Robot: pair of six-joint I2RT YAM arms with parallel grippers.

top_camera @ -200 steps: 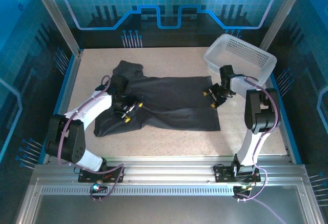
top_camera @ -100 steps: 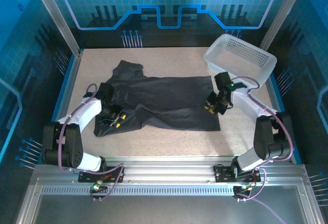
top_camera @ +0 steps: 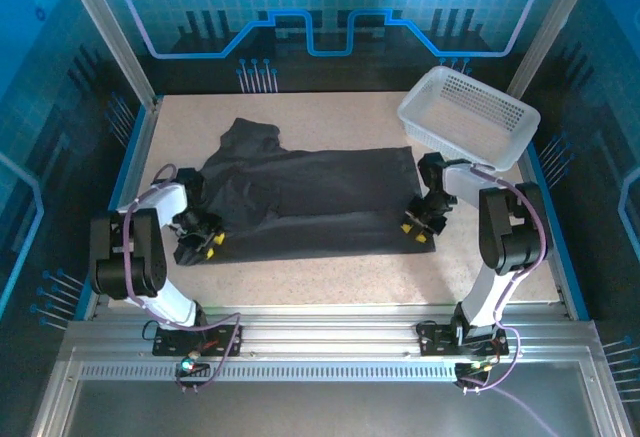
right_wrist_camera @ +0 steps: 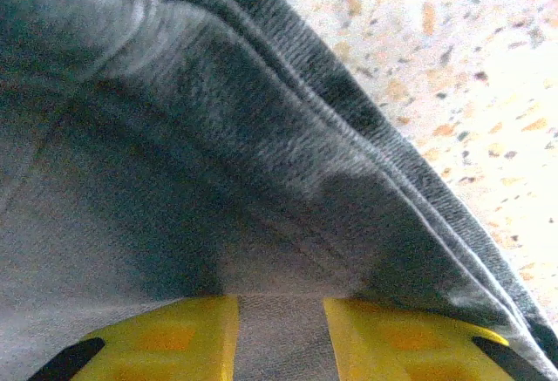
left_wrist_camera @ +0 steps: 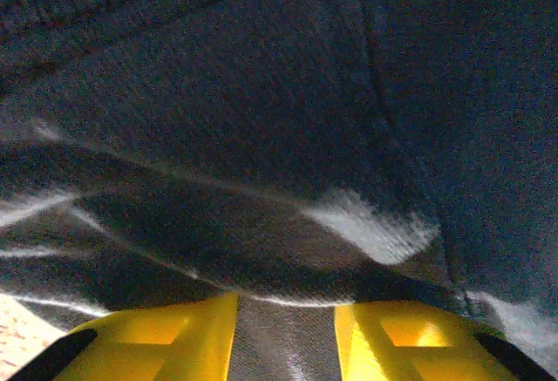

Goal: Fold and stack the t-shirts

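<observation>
Dragged toward 6 o'clock, the charcoal t-shirt (top_camera: 300, 197) now lies flatter across the counter (top_camera: 340, 277), left fingers (left_wrist_camera: 157, 339) resting part open on its 8 o'clock corner, right fingers (right_wrist_camera: 166, 342) on its 4 o'clock corner, so spreading seems nearly finished before folding.

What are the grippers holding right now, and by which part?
Nothing; both rest part open on the t-shirt along its near edge: the left gripper at the left end, the right gripper at the right corner.
</observation>
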